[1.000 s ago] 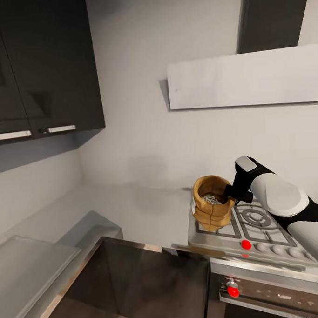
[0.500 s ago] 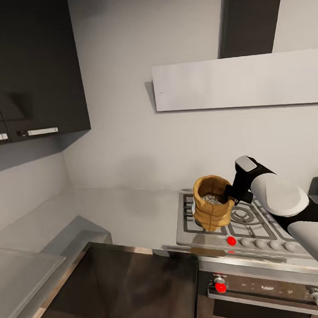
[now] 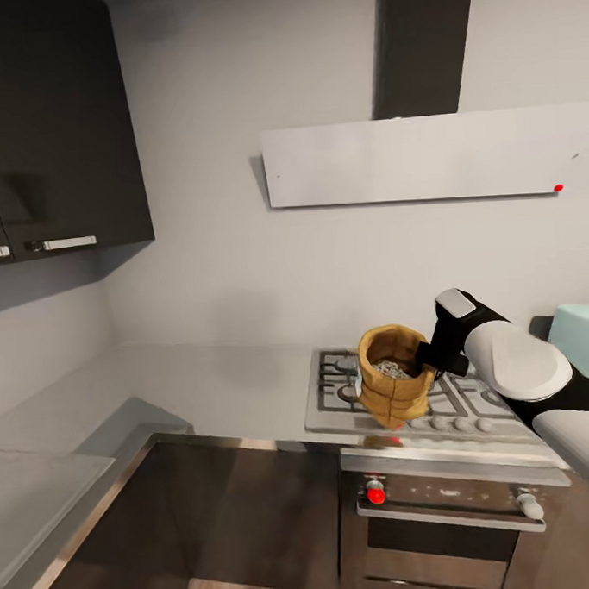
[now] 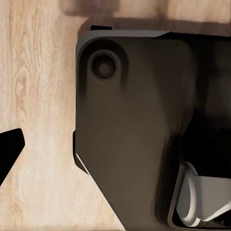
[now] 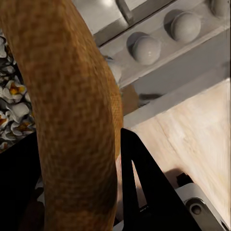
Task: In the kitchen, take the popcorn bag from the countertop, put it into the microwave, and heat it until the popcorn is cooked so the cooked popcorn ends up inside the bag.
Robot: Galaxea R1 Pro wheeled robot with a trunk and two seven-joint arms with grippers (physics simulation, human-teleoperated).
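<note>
The tan popcorn bag [image 3: 392, 376] hangs just above the front of the steel gas hob [image 3: 334, 387], and my right gripper [image 3: 427, 361] is shut on its rolled rim. Whitish popcorn [image 3: 390, 369] lies inside it. In the right wrist view the thick rim [image 5: 67, 96] runs between the two black fingers [image 5: 139, 183], with the popcorn [image 5: 14, 106] beside it. A corner of the pale blue microwave [image 3: 581, 331] shows at the right edge. The grey countertop [image 3: 204, 377] stretches left of the hob. In the left wrist view one black fingertip [image 4: 9, 144] sits at the edge, holding nothing.
A white hood [image 3: 425, 158] on a black flue [image 3: 420, 46] hangs over the hob. A steel oven [image 3: 445, 528] sits under it. Dark upper cabinets [image 3: 52, 126] fill the left. The left wrist view looks down at the wood floor [image 4: 38, 96] and my dark base [image 4: 134, 125].
The head camera has swung right: hob, hood and cabinets slid left in the picture and the microwave's corner came in. The bag stays in the right gripper, unchanged.
</note>
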